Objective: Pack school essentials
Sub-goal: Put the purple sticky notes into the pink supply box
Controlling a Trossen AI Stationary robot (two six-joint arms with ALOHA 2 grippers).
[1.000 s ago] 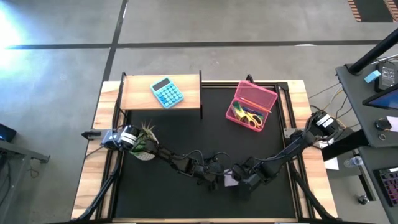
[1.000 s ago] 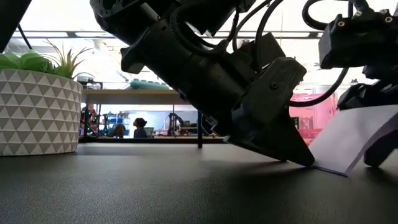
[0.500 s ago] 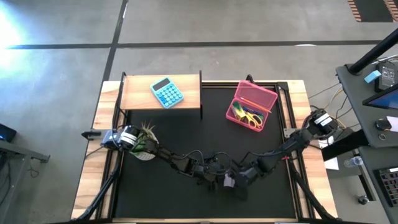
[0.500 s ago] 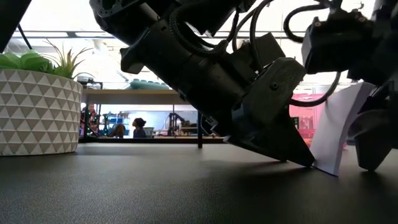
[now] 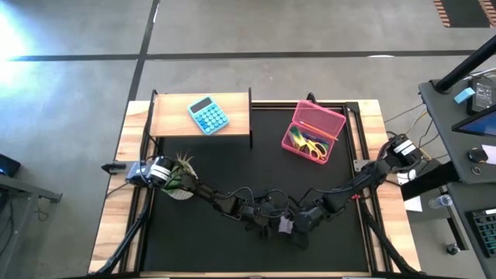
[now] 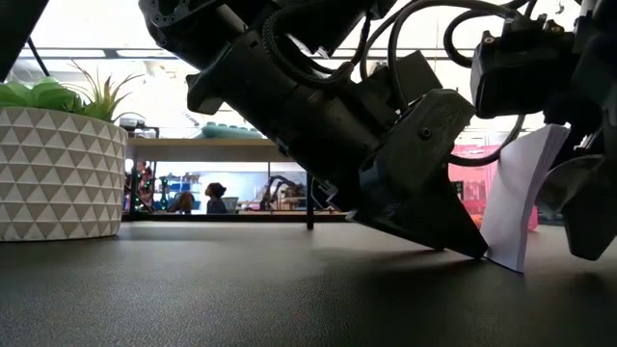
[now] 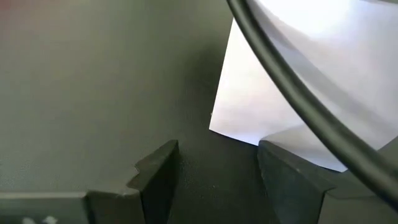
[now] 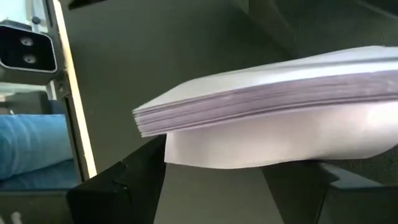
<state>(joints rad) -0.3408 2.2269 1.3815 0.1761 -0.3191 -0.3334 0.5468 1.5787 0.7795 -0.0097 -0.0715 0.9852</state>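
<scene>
The lilac note pad is standing near the front middle of the black tabletop, where both arms are meeting. It is being propped up against the open jaws of the right gripper: in the right wrist view the stack of sheets is lying across in front of the tips of the two dark fingers, which are spread with a gap between them. In the low view the pad is being kept tilted steeply, almost on end, with only its lower corner touching the tabletop.

The left gripper is being kept low just beside the pad. Its jaws are being held spread, with bare mat showing between them, and the pad's white face is lying just beyond the fingertips, with nothing being gripped. In the low view this gripper is being angled down so that its tip is resting at the pad's lower corner.

Towards the back right of the tabletop, a pink pencil case is being left open, with yellow-handled scissors and other small stationery lying inside. A blue calculator is being carried on a wooden shelf at the back left, and a potted plant is standing by the left arm.
</scene>
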